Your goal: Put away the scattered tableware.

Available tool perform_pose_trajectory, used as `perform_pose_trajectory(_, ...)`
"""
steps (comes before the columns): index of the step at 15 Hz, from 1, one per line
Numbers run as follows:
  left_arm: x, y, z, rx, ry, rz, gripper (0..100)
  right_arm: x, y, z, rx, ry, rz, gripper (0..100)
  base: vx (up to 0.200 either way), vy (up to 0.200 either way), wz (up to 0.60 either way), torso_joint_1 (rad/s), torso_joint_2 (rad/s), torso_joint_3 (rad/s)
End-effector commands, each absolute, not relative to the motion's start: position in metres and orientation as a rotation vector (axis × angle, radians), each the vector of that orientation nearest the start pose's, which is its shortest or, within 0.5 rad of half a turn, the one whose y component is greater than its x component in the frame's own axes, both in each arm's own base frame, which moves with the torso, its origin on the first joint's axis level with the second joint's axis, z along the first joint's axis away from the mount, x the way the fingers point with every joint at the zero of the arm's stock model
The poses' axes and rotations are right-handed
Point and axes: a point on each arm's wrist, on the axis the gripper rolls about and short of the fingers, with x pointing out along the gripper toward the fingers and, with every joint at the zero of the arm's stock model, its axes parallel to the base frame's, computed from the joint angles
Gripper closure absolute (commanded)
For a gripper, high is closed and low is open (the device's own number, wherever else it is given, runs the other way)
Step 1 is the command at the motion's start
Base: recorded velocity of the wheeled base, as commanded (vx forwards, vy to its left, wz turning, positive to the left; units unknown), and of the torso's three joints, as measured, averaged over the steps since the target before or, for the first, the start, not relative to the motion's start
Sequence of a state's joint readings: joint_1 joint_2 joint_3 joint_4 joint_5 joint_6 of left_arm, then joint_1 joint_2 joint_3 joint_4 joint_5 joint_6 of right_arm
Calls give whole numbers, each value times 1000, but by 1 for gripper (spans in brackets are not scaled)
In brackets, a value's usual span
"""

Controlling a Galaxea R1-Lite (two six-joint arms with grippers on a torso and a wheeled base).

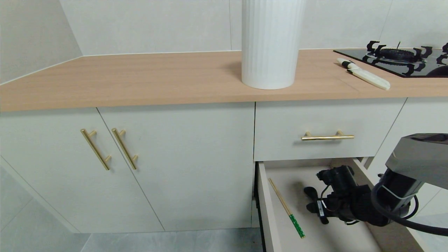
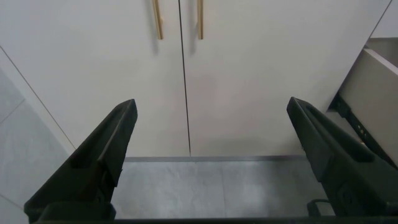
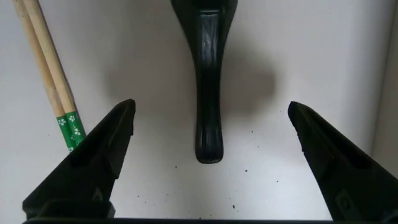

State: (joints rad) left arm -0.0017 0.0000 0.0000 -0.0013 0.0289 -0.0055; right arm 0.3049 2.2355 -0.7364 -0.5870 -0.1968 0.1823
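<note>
Black spoon [image 3: 209, 93] — its bowl cut off by the edge; chopsticks [image 3: 53, 74] too.

Matt wood-grain counter [image 1: 140, 77]. White ribbed vase [image 1: 269, 45], smooth with a slight sheen. Glossy black glass hob [image 1: 385, 66] far right; smooth cream knife [image 1: 364, 74] beside it, plastic-looking. Matt pale doors [image 1: 175, 164], brushed gold metal handles [image 1: 328, 137]. In drawer [image 1: 332, 236]: bare wood chopsticks [image 3: 43, 62] with green painted ends; glossy black spoon [image 3: 208, 81], plastic-looking; matt floor with dark specks.

Chopsticks [image 1: 286, 209] in open drawer [image 1: 267, 210], spoon [image 3: 209, 112] just R of them. On counter [image 1: 140, 77] above: canister [image 1: 269, 45], knife [image 1: 364, 74] R of it, hob [image 1: 395, 57] behind.
</note>
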Motion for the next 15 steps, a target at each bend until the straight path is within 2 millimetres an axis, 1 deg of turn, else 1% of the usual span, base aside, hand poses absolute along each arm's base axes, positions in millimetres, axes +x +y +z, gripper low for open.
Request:
perform_pose_trajectory(1,-23,1,76,-6,0,28,0,321,97,-10,-54,878,20,0,0,0,0,0,0,0)
perform_pose_trajectory(4,-23,1,76,-6,0,28,0,316,95,8,-49,835,14,0,0,0,0,0,0,0)
perform_pose_trajectory(5,-23,1,76,-6,0,28,0,308,93,21,-44,815,17,0,0,0,0,0,0,0)
perform_pose_trajectory(6,-23,1,76,-6,0,28,0,294,89,38,-41,785,25,0,0,0,0,0,0,0)
perform_pose_trajectory(8,-23,1,76,-6,0,29,0,276,87,76,-32,703,51,0,0,0,0,0,0,0)
perform_pose_trajectory(9,-23,1,76,-6,-2,28,0,266,86,92,-25,683,63,0,0,0,0,0,0,0)
perform_pose_trajectory(10,-23,1,76,-6,0,29,0,253,85,104,-27,694,73,0,0,0,0,0,0,0)
perform_pose_trajectory(12,-23,1,76,-6,0,28,0,231,84,112,-46,728,99,0,0,0,0,0,0,0)
perform_pose_trajectory(15,-23,1,76,-6,0,28,0,214,83,119,-52,707,118,0,0,0,0,0,0,0)
